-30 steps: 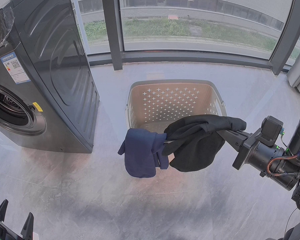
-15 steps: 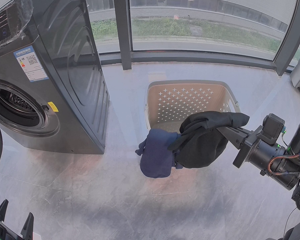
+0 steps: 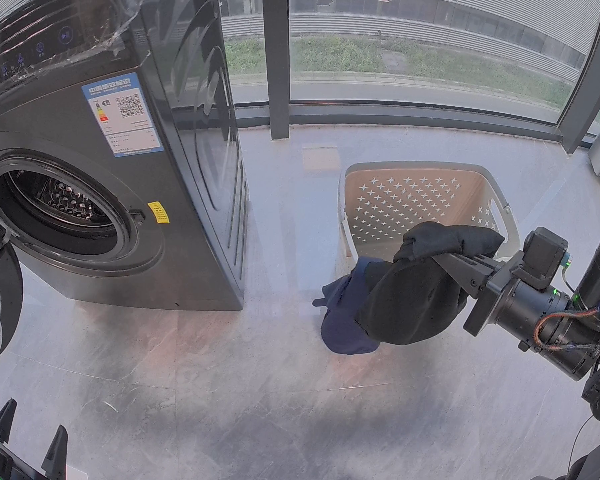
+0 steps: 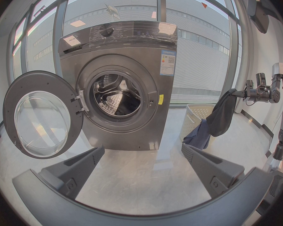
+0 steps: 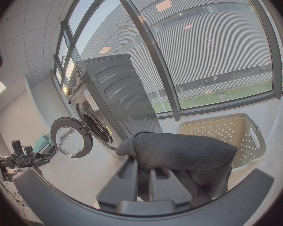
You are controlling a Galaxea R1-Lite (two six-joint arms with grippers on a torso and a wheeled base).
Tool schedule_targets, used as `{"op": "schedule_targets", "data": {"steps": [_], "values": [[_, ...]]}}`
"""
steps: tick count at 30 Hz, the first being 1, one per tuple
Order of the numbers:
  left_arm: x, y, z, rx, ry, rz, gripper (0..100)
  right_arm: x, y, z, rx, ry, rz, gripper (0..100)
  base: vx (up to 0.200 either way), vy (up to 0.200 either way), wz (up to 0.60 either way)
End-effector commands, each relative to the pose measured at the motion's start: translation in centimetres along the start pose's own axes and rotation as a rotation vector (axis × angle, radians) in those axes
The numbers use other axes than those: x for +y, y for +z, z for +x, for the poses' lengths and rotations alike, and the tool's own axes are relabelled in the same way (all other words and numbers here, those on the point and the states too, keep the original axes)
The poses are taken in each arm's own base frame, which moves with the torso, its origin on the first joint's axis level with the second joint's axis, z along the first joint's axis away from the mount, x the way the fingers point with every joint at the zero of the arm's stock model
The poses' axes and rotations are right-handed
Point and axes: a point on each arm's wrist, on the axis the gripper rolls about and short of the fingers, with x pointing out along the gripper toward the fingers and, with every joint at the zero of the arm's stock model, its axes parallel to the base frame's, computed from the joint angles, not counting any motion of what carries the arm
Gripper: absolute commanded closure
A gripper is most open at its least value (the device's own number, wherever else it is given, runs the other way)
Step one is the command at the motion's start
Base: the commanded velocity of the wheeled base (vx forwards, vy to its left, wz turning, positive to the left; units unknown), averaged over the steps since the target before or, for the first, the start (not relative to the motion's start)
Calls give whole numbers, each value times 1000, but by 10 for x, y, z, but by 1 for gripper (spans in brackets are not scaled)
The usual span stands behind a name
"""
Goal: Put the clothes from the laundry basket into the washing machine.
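The black garment (image 3: 413, 295) is hanging in the air from the right gripper (image 5: 144, 173), whose fingers are pressing together on a fold of the cloth, so that the fabric is draping over the fingers and sagging below them in a rounded bulk. A navy garment (image 3: 343, 315) is dangling beside and partly under it, touching it on the side toward the washing machine; whether the fingers are pinching this one too, or it is merely clinging to the black cloth, is not something the views are showing. Both pieces are hovering clear of the floor (image 3: 247, 395), just in front of the near rim of the laundry basket (image 3: 420, 167), a beige tub with star-shaped holes that is standing on the floor by the window (image 3: 413, 35). To the robot's left, well apart from the clothes, the grey washing machine (image 3: 180, 168) is standing with its round door (image 4: 42, 115) swinging wide open on its hinge and the drum (image 4: 116, 94) facing outward. The left gripper (image 4: 141, 156) is hanging in the air well above the floor in front of the machine, its two fingers spreading wide apart and grasping nothing.
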Motion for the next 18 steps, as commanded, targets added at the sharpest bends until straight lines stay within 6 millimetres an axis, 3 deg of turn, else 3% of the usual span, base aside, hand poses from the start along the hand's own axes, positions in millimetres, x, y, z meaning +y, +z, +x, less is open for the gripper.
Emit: {"op": "schedule_targets", "data": {"steps": [1, 15, 18], "values": [[0, -4, 1, 10, -1, 0, 0, -2, 1, 2, -5, -22, -1, 100, 0, 200, 0], [0, -4, 1, 10, -1, 0, 0, -4, 4, 4, -20, -81, 1, 100, 0, 200, 0], [0, -4, 1, 10, -1, 0, 0, -5, 5, 5, -30, -126, 3, 100, 0, 0, 0]]}}
